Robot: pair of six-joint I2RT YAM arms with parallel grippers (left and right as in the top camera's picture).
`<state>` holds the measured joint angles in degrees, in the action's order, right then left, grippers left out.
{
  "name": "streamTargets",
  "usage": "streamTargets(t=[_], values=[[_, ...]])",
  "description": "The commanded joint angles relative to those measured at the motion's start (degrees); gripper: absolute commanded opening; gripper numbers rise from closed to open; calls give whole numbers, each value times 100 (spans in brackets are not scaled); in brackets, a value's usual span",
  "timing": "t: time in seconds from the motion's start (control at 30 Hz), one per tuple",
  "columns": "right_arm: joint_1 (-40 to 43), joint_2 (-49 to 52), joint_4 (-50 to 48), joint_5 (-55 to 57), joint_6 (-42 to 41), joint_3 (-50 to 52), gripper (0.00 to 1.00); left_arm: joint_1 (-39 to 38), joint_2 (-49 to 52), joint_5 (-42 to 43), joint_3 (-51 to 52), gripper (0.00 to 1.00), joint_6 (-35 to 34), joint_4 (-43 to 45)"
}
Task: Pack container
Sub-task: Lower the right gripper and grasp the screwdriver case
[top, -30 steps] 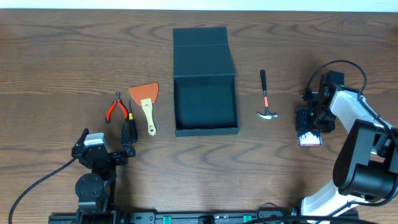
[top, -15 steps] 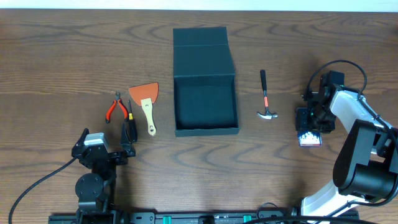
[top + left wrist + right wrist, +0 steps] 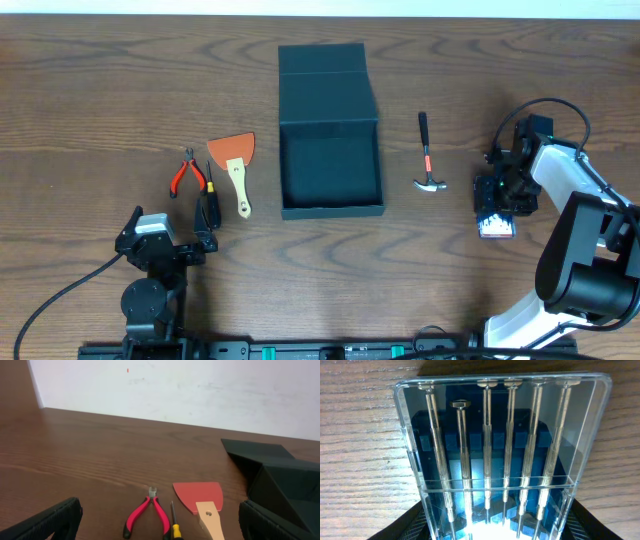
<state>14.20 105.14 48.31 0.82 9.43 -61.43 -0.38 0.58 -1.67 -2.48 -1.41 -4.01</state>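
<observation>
The dark teal container (image 3: 331,209) stands open at the table's middle, its flap lid (image 3: 325,80) laid back; its wall shows in the left wrist view (image 3: 285,480). My right gripper (image 3: 500,196) is at the right, shut on a clear case of precision screwdrivers (image 3: 497,224), which fills the right wrist view (image 3: 495,435) between the fingers (image 3: 495,532). My left gripper (image 3: 168,233) is open and empty at the front left (image 3: 160,522), just short of red pliers (image 3: 147,512), a yellow-handled screwdriver (image 3: 173,525) and an orange scraper (image 3: 200,497).
A small hammer (image 3: 427,152) lies between the container and the right gripper. Pliers (image 3: 186,174), screwdriver (image 3: 209,200) and scraper (image 3: 234,160) lie left of the container. A white wall runs behind the table's far edge (image 3: 175,390).
The right gripper and the screwdriver case have shifted very slightly to the left. The left arm and the tools have not moved.
</observation>
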Motion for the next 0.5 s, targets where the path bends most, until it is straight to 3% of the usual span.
streamTargets(t=[0.0, 0.2, 0.47], values=[[39, 50, 35, -170, -81, -81, 43, 33, -35, -24, 175, 98, 74, -98], [39, 50, 101, -170, -83, -162, 36, 33, -35, -24, 173, 98, 74, -98], [39, 50, 223, -170, -83, -308, 38, 31, -35, -24, 173, 98, 74, -98]])
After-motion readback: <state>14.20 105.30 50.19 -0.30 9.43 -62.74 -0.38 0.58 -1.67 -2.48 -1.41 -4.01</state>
